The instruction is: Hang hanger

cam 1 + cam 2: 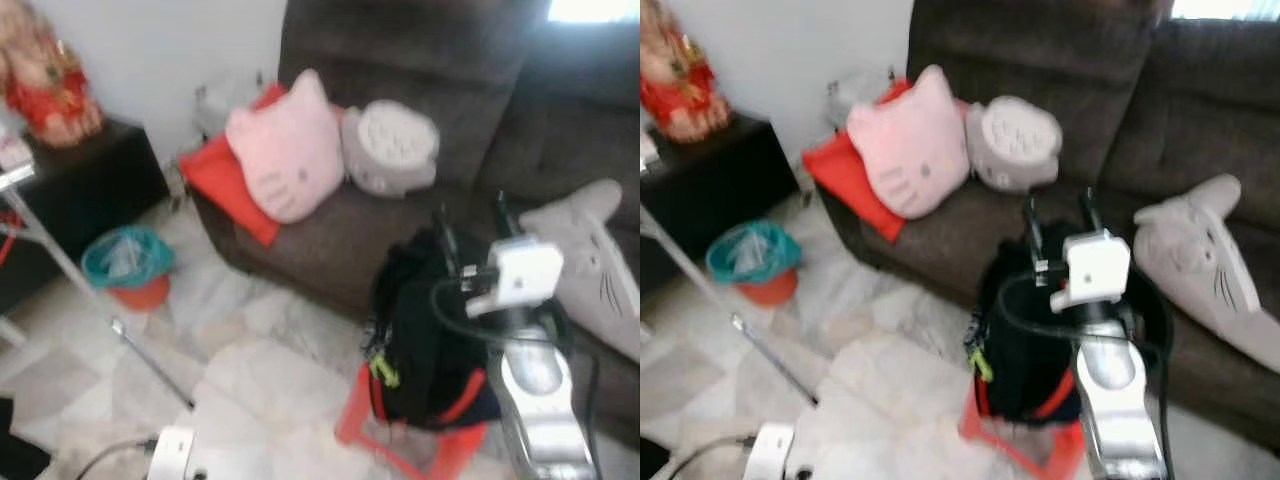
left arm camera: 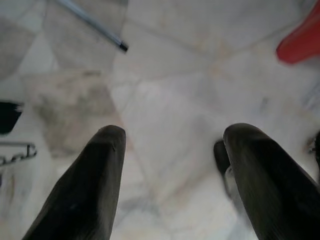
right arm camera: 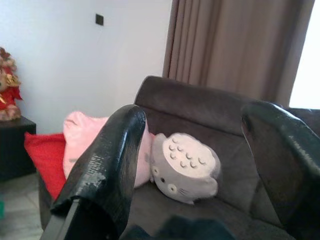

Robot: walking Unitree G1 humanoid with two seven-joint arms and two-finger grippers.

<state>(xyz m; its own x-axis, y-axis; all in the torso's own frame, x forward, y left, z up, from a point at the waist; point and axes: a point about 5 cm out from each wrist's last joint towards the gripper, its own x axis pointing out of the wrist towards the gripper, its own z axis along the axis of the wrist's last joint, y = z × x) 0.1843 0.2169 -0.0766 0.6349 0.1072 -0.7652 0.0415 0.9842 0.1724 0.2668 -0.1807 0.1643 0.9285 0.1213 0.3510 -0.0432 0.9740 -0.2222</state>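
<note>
No hanger can be made out for certain. A thin dark wire shape (image 2: 15, 152) lies on the floor at the edge of the left wrist view. A silver pole (image 1: 70, 270) slants down across the floor on my left. My right gripper (image 1: 470, 225) is raised in front of the sofa (image 1: 420, 60), above a black backpack (image 1: 420, 330), open with nothing between its fingers (image 3: 107, 165). My left gripper (image 2: 172, 135) hangs low over the marble floor, open and empty; its silver wrist (image 1: 172, 452) shows at the bottom of the left eye view.
The backpack rests on a red stool (image 1: 400, 440). On the sofa lie a pink cat cushion (image 1: 285, 150), a red cushion (image 1: 215, 180), a grey round plush (image 1: 390, 145) and a grey cat plush (image 1: 590, 260). A teal bin (image 1: 125, 260) and a black cabinet (image 1: 90, 180) stand at left.
</note>
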